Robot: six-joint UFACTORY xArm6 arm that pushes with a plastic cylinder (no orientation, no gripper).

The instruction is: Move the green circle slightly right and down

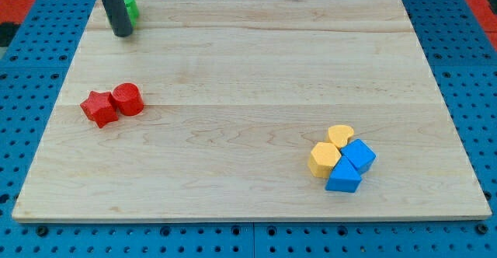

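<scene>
Camera view: my tip (pixel 122 33) (no hand fitted) is near the green circle (pixel 130 8).

Single view only: wooden surface (pixel 256 71) is seen from above at a forward tilt, near edge at the view's bottom, whole board framed.

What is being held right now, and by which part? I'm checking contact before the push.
Nothing is held. My tip has no end effector; it stands at the green block, partly hiding it. Contact cannot be told.
</scene>
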